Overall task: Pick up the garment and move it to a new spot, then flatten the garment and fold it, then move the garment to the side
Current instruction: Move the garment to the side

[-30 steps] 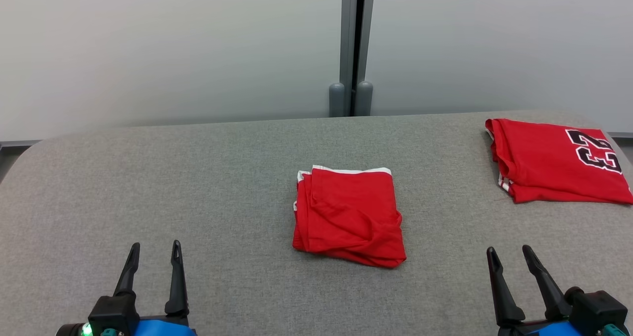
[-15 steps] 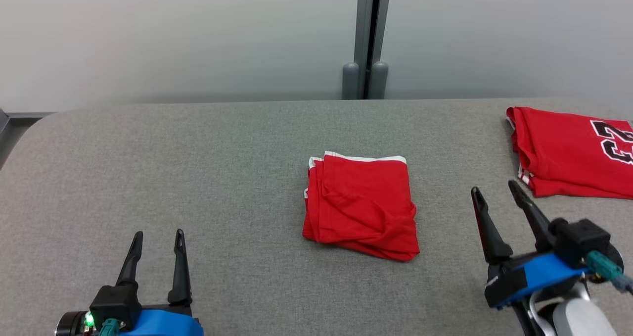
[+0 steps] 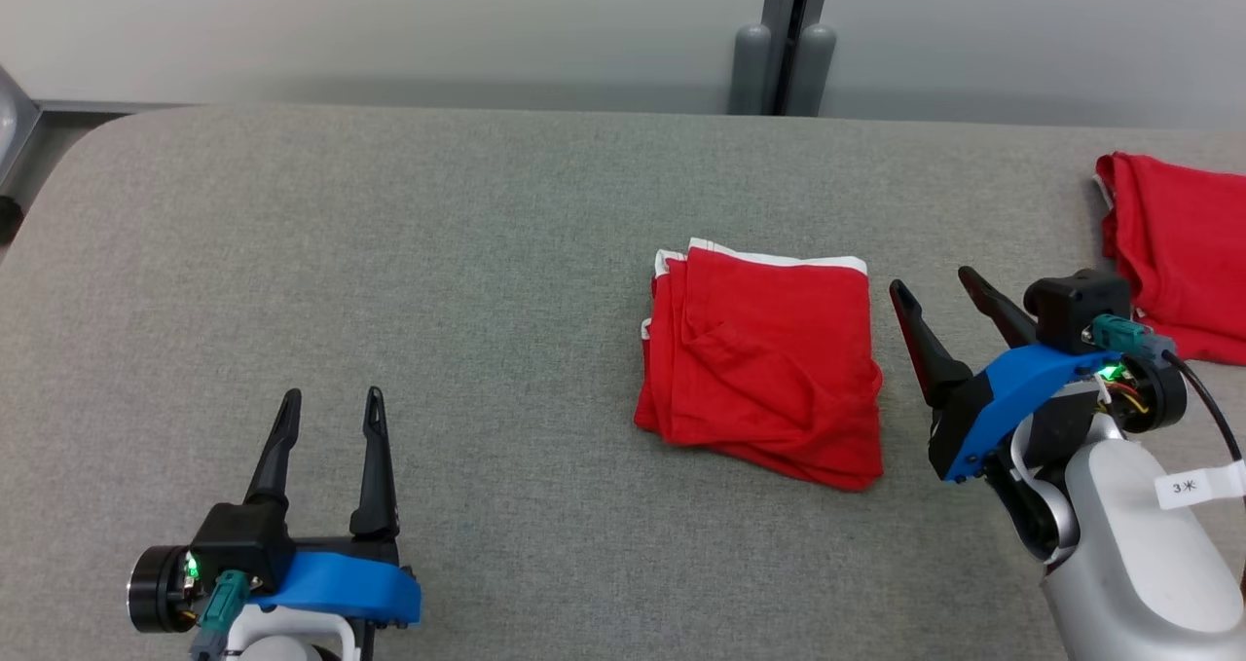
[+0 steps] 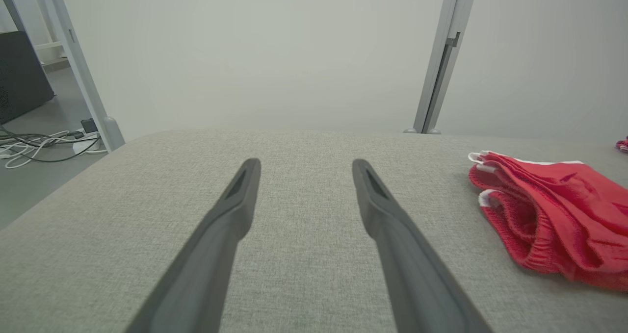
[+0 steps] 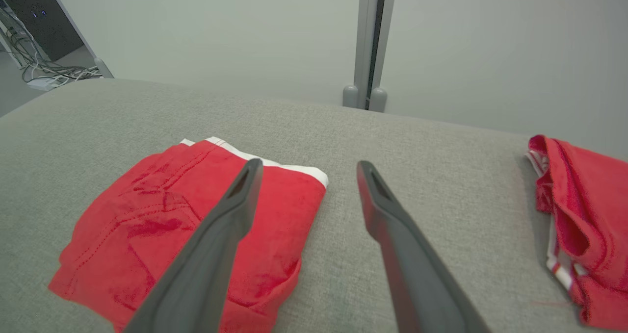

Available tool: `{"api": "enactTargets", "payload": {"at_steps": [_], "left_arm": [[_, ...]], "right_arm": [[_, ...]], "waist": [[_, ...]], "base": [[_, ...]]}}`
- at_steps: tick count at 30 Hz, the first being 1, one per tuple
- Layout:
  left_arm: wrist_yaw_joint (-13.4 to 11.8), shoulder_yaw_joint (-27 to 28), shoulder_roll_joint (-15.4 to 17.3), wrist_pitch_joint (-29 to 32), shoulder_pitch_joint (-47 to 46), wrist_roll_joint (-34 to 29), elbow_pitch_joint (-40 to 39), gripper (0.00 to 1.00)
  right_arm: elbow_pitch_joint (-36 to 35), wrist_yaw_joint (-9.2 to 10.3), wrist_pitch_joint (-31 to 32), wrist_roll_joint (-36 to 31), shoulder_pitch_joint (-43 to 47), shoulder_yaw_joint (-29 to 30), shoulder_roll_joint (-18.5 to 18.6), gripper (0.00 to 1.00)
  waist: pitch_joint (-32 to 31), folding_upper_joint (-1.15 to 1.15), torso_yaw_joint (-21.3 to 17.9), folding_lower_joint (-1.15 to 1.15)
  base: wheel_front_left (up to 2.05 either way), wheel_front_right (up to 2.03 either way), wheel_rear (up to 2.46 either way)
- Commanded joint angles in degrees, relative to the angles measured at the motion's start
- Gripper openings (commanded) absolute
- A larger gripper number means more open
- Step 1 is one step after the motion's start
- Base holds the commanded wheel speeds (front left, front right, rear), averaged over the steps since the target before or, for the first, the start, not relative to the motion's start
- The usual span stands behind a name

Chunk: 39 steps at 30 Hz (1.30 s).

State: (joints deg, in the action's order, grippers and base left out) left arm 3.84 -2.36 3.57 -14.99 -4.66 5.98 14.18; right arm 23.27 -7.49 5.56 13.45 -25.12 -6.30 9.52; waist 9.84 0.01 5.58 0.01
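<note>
On coarse grey woven tabletop (image 3: 438,252), squarish folded red garment (image 3: 764,369).

A grey post (image 3: 782,18) stands behind the grey fabric table (image 3: 389,252); cables (image 4: 29,144) lie on the floor.

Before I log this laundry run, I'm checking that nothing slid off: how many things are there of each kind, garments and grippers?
Red garments: 2 (middle garment, folded; right-edge garment)
Grippers: 2 (left gripper, right gripper, both open and empty)
Total: 4
</note>
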Motion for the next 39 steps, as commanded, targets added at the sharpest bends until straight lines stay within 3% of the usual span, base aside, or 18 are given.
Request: {"api": "enactTargets", "payload": {"at_steps": [1,12,24,25,26,27,39], "left_arm": [[-0.2,0.1,0.0,-0.3,-0.8,0.1,-0.2,1.0],[-0.4,-1.6,-0.5,-0.3,-4.1,1.1,0.3,1.0],[-0.4,-1.7,-0.6,-0.3,-4.9,1.5,0.8,1.0],[-0.4,-1.7,-0.6,-0.3,-4.9,1.6,0.8,1.0],[-0.3,-1.8,-0.6,-0.3,-5.0,1.6,0.9,1.0],[-0.3,-1.9,-0.6,-0.3,-5.1,1.7,1.0,1.0],[-0.4,-1.9,-0.7,-0.3,-4.0,2.0,0.6,1.0]], "right_arm": [[0.4,-0.01,0.1,0.4,-1.0,0.0,0.4,1.0],[12.0,-0.01,-0.5,1.3,-4.1,-1.9,0.3,1.0],[19.5,-0.08,-1.4,5.8,-4.3,-6.9,-2.0,1.0],[19.7,-0.08,-1.4,6.5,-4.4,-7.4,-2.2,0.52],[20.0,-0.08,-1.6,7.1,-4.6,-7.8,-2.1,0.14],[20.3,-0.08,-1.8,7.6,-4.9,-8.2,-1.7,0.0],[20.0,0.0,-6.9,8.5,-7.9,-14.2,3.4,0.0]], "waist": [[1.1,-0.01,1.0,-0.01],[5.3,-0.01,3.7,-0.01],[6.1,-0.01,3.9,-0.01],[6.1,-0.01,3.9,-0.01],[6.1,-0.01,3.8,-0.01],[6.1,-0.01,3.8,-0.01],[5.0,-0.01,1.2,-0.01]], "base": [[0.0,0.0,0.0],[0.0,0.0,0.0],[0.0,0.0,0.0],[0.0,0.0,0.0],[0.0,0.0,0.0],[0.0,0.0,0.0],[0.0,0.0,0.0]]}}
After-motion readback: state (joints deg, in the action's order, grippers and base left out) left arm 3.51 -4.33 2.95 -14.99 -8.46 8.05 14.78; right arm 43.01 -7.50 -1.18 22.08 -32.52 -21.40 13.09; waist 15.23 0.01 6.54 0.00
